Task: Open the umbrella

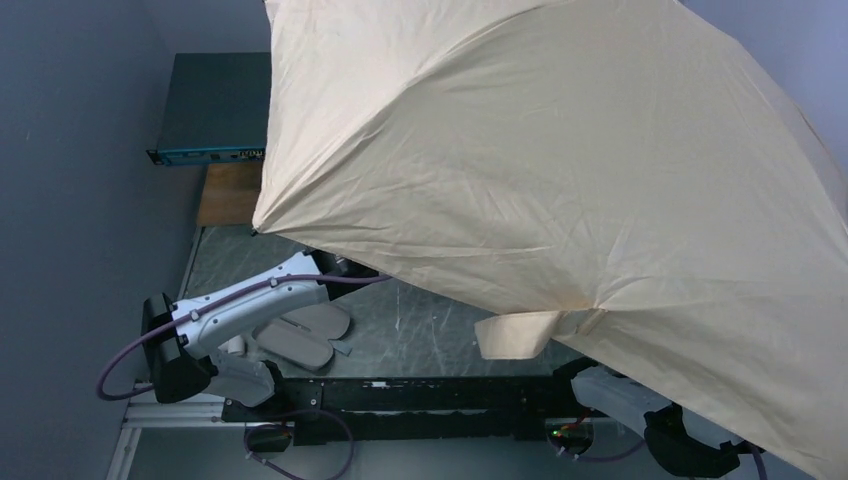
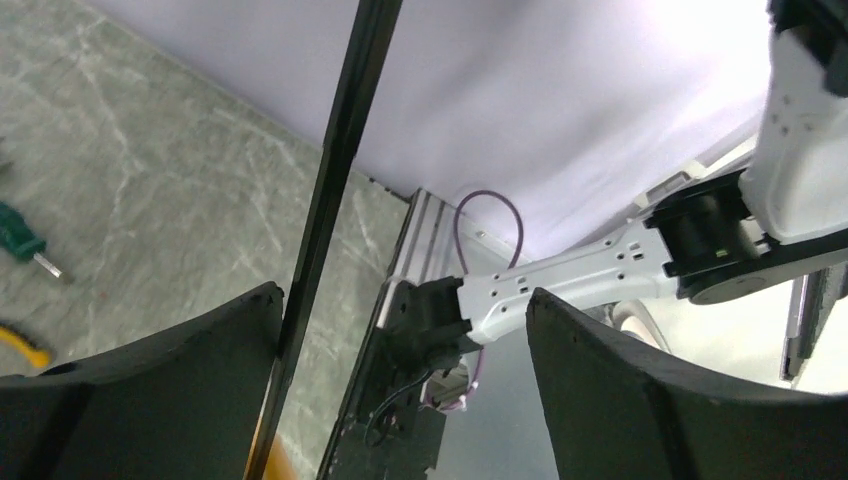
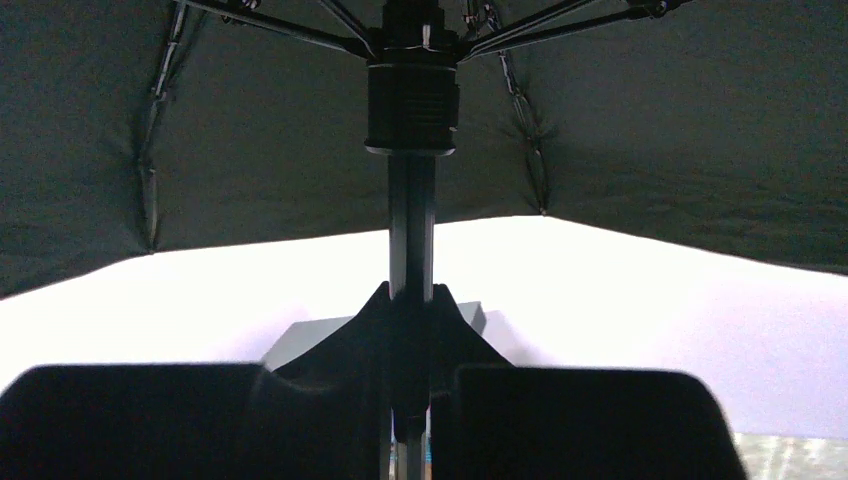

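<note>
The umbrella's tan canopy (image 1: 560, 150) is spread wide and covers most of the top view, its strap (image 1: 520, 333) hanging off the near edge. From below, the black shaft (image 3: 411, 215) rises to the runner (image 3: 411, 105), where the ribs fan out. My right gripper (image 3: 412, 300) is shut on the shaft. My left gripper (image 2: 405, 295) stands open. The shaft (image 2: 340, 150) runs slantwise just inside its left finger (image 2: 150, 390), with no grip on it. The left arm (image 1: 250, 300) reaches under the canopy's edge, which hides its gripper in the top view.
A pale sleeve (image 1: 300, 335) lies on the table by the left arm. At the back stand a dark box (image 1: 215, 105) and a wooden board (image 1: 230, 195). A green-handled screwdriver (image 2: 20, 240) and a yellow tool (image 2: 20, 345) lie on the marbled tabletop (image 2: 150, 180). The right arm (image 2: 600, 270) crosses the left wrist view.
</note>
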Action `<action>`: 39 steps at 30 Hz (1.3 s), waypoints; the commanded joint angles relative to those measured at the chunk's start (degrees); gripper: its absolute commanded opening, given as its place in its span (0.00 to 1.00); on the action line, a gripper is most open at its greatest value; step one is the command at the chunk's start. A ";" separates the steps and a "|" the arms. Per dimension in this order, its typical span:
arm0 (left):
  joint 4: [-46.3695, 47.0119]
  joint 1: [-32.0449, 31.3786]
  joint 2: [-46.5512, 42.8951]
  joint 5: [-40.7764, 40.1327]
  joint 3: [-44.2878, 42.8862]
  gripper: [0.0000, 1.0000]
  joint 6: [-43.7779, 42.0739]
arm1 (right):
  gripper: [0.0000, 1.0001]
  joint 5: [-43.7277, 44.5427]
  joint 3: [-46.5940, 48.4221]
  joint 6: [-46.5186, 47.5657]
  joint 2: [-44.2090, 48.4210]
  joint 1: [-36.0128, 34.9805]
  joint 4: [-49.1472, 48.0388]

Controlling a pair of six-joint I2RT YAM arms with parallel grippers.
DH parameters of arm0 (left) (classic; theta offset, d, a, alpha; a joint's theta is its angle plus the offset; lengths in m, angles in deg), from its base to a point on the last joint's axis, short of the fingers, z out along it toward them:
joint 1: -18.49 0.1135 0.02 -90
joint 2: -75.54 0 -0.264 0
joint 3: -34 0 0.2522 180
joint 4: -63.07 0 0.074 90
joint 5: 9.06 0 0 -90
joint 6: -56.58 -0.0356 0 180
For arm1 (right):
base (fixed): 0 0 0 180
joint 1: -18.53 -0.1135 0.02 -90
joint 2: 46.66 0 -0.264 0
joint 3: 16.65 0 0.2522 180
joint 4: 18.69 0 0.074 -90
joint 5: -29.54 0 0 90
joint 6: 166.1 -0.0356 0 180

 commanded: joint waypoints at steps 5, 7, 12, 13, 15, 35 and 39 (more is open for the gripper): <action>-15.62 -1.64 -9.30 -13.96 0.75 1.00 -8.73 | 0.00 5.76 -3.58 9.79 2.00 -0.10 -9.68; -20.82 -1.67 -11.92 -18.58 1.18 0.99 -10.07 | 0.00 6.77 -3.67 11.57 1.41 -0.11 -9.27; -34.33 -1.65 -20.54 -31.79 4.13 0.99 -11.80 | 0.00 11.14 -6.15 14.56 0.83 -0.16 -10.38; -36.59 -1.65 -22.10 -34.65 4.86 0.99 -11.78 | 0.00 11.86 -6.48 14.96 0.58 -0.10 -10.49; -41.62 -1.70 -24.87 -40.73 6.13 0.99 -11.09 | 0.00 12.82 -6.83 15.67 -0.01 -0.09 -10.39; -53.94 -1.65 -44.01 -59.27 25.79 0.99 -3.82 | 0.00 16.74 -5.08 10.57 -10.73 6.48 3.43; -54.69 -1.64 -48.18 -57.60 28.03 0.99 -2.88 | 0.00 12.71 -6.61 7.28 -12.45 10.83 4.61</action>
